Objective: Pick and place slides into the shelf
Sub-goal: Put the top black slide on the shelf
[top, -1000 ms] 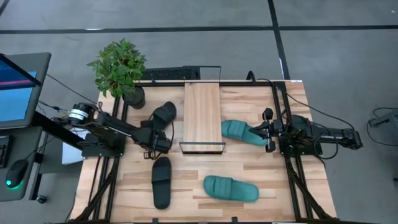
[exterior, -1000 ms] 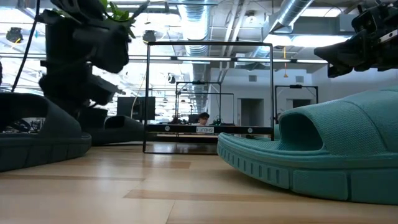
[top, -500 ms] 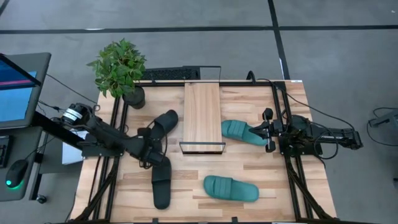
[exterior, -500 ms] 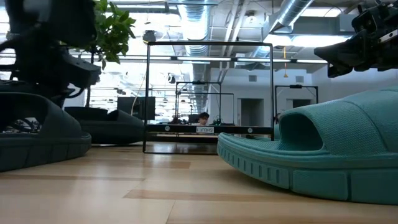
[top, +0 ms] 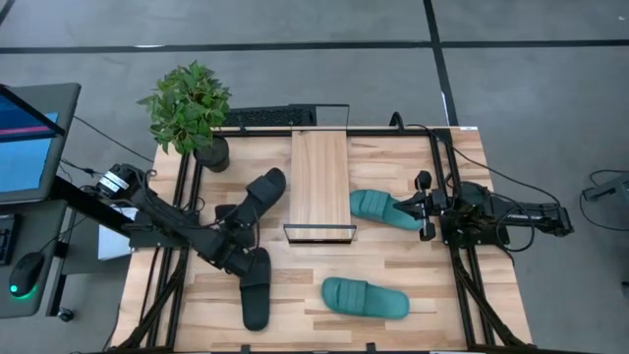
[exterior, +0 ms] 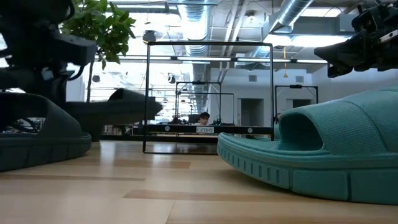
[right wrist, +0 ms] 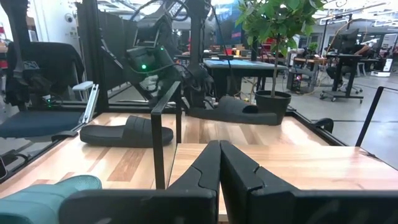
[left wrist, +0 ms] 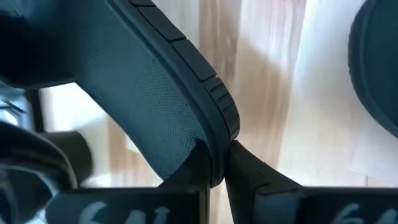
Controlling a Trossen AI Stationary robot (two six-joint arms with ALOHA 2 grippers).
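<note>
Wooden tabletop (top: pixel 413 275) seen from overhead, set on a grey floor, with a dark arm at each side. At the centre toward 12 o'clock sits the shelf (top: pixel 319 182) — a narrow light-wood plank with thin black wire frames at its two ends.

At about 9 o'clock of the shelf, the left gripper (top: pixel 239 218) is clamped on the heel edge of a black slide (top: pixel 262 190). In the left wrist view its two dark fingers (left wrist: pixel 245 171) pinch the slide's rim between them. The low view shows this black slide (exterior: pixel 118 107) lifted clear of the table and roughly level. Its toe end points toward the shelf's long edge, just beside it; whether it touches cannot be told.

A second black slide (top: pixel 256 285) lies flat on the table at 7 o'clock of the shelf, close under the left arm.

One teal slide (top: pixel 378 208) lies at 3 o'clock of the shelf, near the right gripper (top: pixel 424 206). That gripper waits at the table's right side — its fingers are pressed together, holding nothing. The other teal slide (top: pixel 366 297) lies flat at 5 o'clock of the shelf, toward the table's near edge.

A potted plant (top: pixel 189 108) stands at the table's 10 o'clock corner, well apart from the shelf.
</note>
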